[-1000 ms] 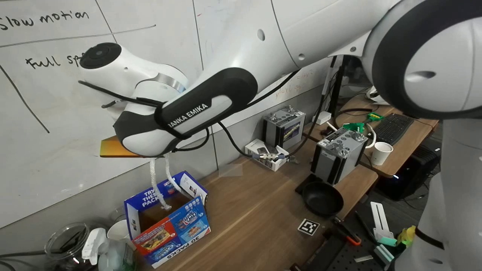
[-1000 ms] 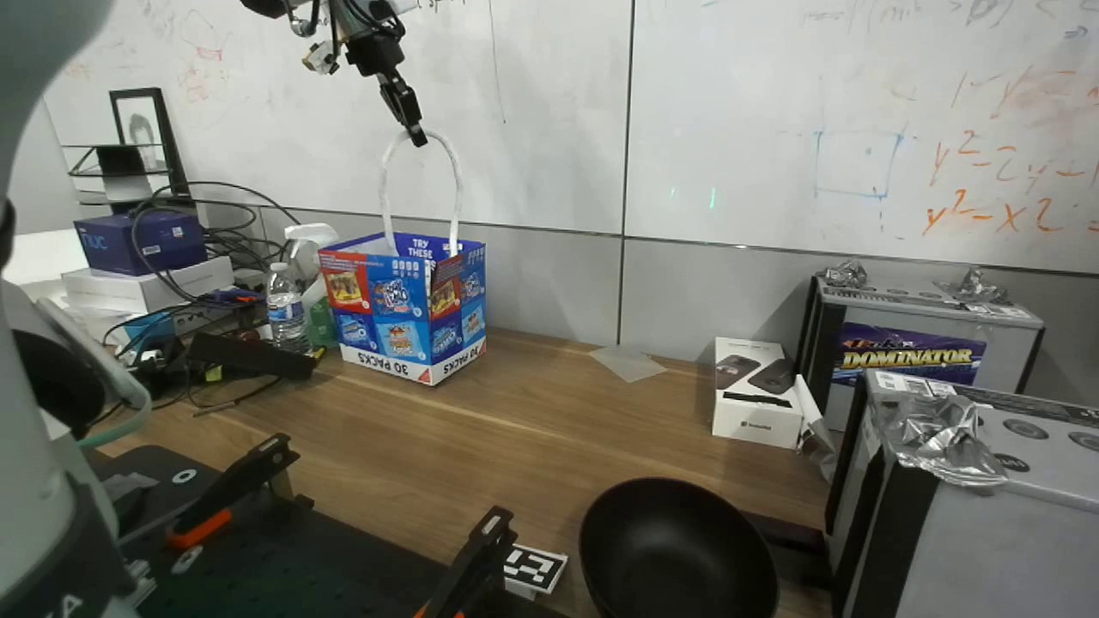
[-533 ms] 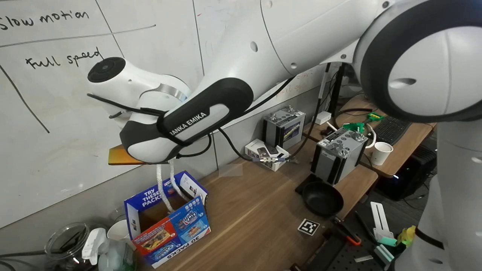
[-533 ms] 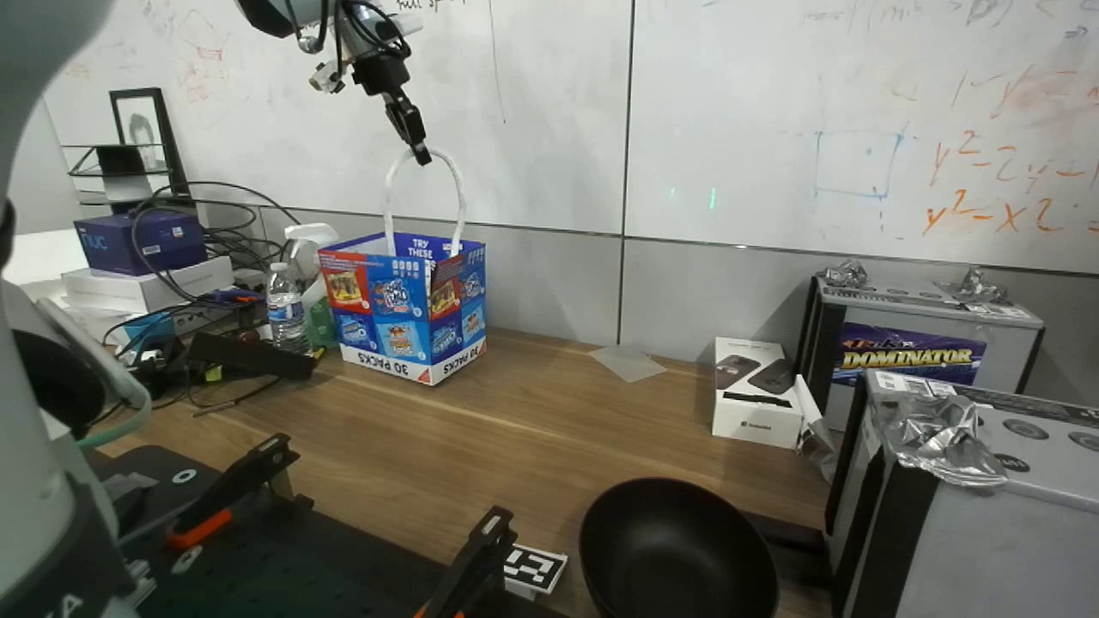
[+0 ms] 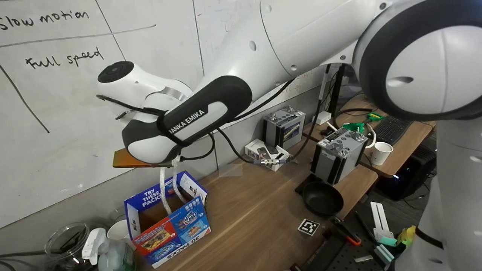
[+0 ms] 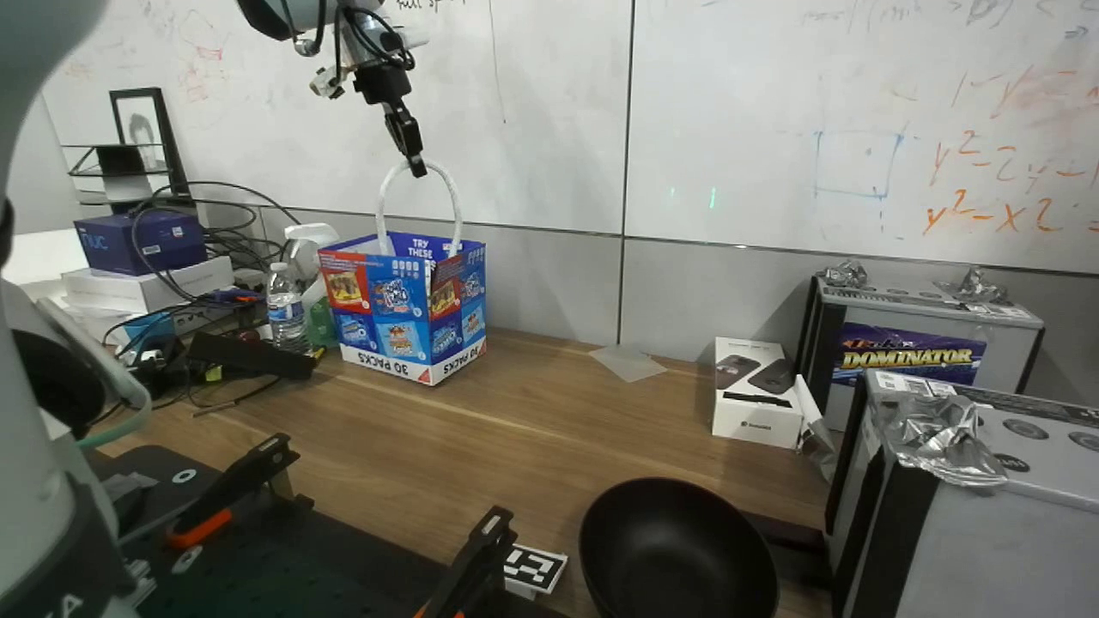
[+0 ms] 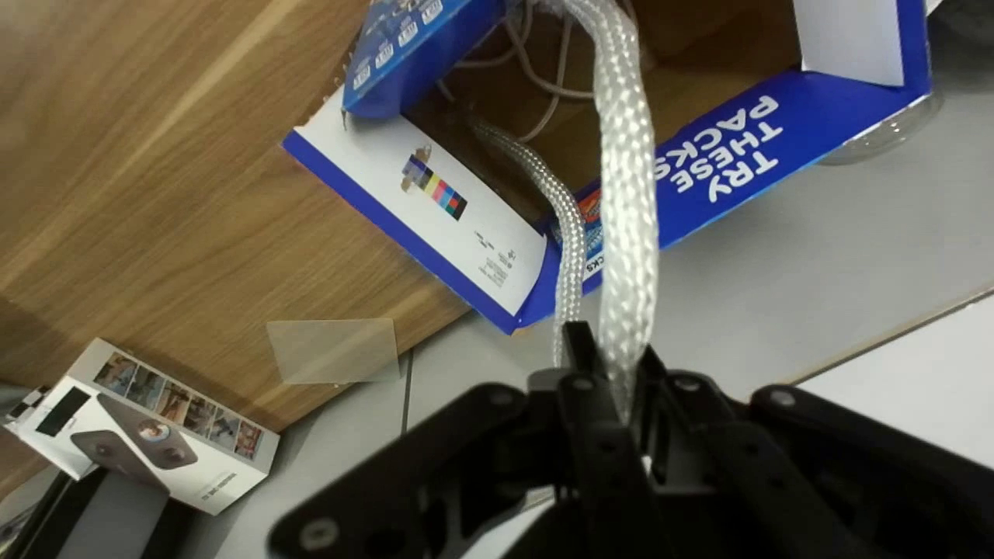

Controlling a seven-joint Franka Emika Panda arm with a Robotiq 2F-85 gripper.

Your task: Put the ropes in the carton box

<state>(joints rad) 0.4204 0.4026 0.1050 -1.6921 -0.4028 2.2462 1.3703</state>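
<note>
Lower than before, the hand (image 6: 417,169) pinches rope (image 7: 627,194) above the box (image 6: 399,313), bottles (image 6: 287,311) nearby.

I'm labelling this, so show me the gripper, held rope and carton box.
Gripper (image 6: 417,168): in an exterior view, at its fingertips.
Held rope (image 7: 628,190): wrist view, the nearer strand.
Carton box (image 6: 380,311): in an exterior view, printed wall.

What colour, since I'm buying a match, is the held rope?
White, with a braided pattern; the rope shows best in the wrist view.
</note>
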